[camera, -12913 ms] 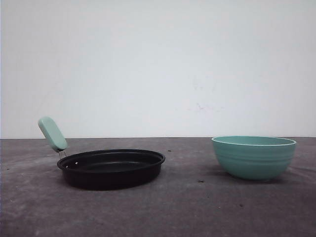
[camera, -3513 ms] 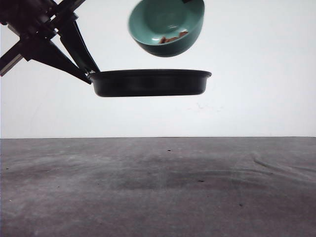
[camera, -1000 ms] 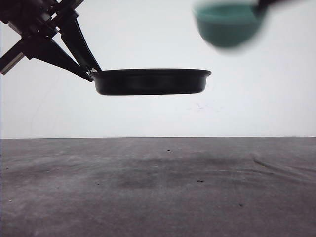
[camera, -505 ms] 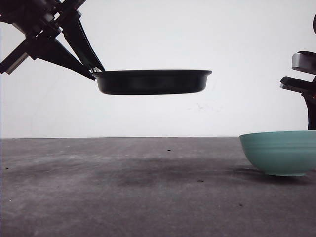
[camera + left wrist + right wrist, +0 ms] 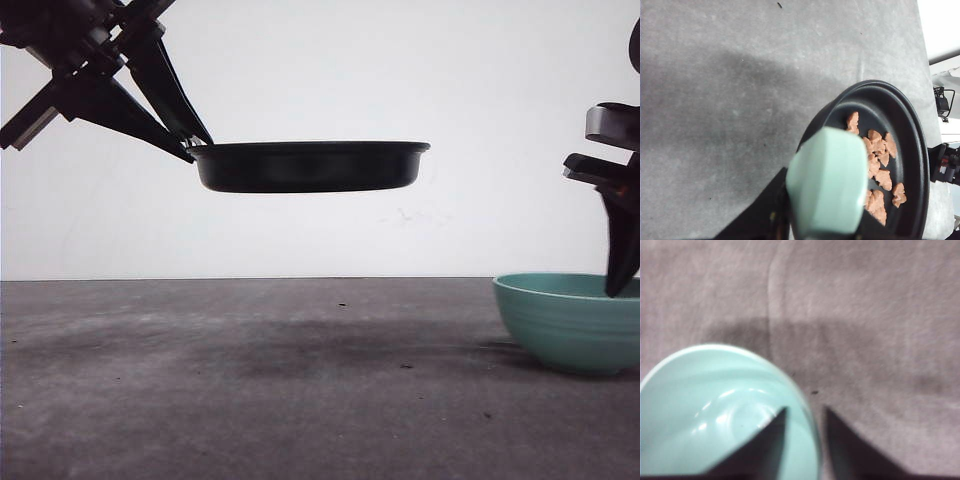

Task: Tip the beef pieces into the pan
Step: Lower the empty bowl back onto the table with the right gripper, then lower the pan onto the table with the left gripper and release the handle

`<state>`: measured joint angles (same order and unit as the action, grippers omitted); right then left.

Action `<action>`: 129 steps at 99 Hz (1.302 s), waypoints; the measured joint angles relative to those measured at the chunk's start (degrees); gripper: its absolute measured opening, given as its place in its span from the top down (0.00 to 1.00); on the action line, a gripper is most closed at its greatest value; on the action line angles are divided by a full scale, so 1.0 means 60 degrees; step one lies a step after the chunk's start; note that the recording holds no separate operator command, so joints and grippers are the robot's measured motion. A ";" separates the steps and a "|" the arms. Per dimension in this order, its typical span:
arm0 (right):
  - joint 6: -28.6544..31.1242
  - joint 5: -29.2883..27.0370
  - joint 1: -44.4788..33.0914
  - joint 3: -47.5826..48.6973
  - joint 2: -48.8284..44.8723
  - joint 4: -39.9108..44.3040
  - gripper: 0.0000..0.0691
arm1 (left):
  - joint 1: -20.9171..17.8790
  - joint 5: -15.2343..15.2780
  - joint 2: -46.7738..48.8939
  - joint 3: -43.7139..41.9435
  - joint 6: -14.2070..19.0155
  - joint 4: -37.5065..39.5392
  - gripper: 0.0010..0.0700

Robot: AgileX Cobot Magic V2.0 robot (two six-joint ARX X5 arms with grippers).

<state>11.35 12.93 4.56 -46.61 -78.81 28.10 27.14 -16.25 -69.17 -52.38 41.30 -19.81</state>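
Two arms are working: the left end effector [image 5: 185,145] is clamping the pan [image 5: 308,166] handle, holding it level above the desk [image 5: 260,380] with beef pieces [image 5: 879,172] inside. Right end effector [image 5: 805,417], fingers straddling the teal bowl [image 5: 570,320] rim, should be parting gently.

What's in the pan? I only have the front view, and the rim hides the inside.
Observer: The left wrist view shows the beef pieces lying in the pan.
Operator: Anything left in the bowl?
Observer: No, in the right wrist view the bowl has nothing in it.
Operator: Is the right gripper off it?
Observer: No. The right gripper straddles the rim, one finger inside and one outside. I cannot tell if it pinches.
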 joint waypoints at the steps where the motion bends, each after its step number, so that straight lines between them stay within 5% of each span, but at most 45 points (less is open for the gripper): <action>1: 0.0000 0.0004 0.0000 0.0000 0.0000 -0.0004 0.70 | 0.0000 0.0000 0.0000 0.0000 -0.0004 0.0000 0.95; 13: 0.0000 -0.0113 0.0055 0.0000 0.0062 0.0011 0.62 | 0.0000 0.0000 -0.0124 0.0000 -0.0015 0.0022 0.95; 39: 0.0000 -0.1519 0.0073 0.0000 0.1960 0.0364 0.60 | 0.0000 0.0004 -0.1501 -0.0004 -0.0120 0.0623 0.95; 57: -0.0084 -0.1049 0.0277 -0.0007 0.4240 0.1264 0.94 | -0.0004 0.0000 -0.2940 -0.0011 -0.0138 0.1435 0.95; 95: -0.0171 -0.1570 0.0725 -0.0011 0.7009 0.3373 0.99 | 0.0000 0.0098 -0.4160 -0.0011 -0.0073 0.2459 0.94; 103: -0.0171 -0.1690 0.0725 -0.0011 0.7278 0.3424 0.99 | 0.0000 0.0157 -0.4160 -0.0018 0.0018 0.2612 0.79; 117: -0.0171 -0.1694 0.0725 -0.0011 0.7417 0.3421 0.99 | -0.0018 0.0153 -0.4149 -0.0069 0.0197 0.2634 0.32; 129: -0.0200 -0.1876 0.0725 -0.0011 0.7377 0.3421 0.99 | -0.0018 0.0208 -0.3832 -0.0069 0.0270 0.2605 0.22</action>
<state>10.15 1.67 8.91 -46.68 -34.54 48.62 27.03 -15.00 -92.16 -52.80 42.92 -4.19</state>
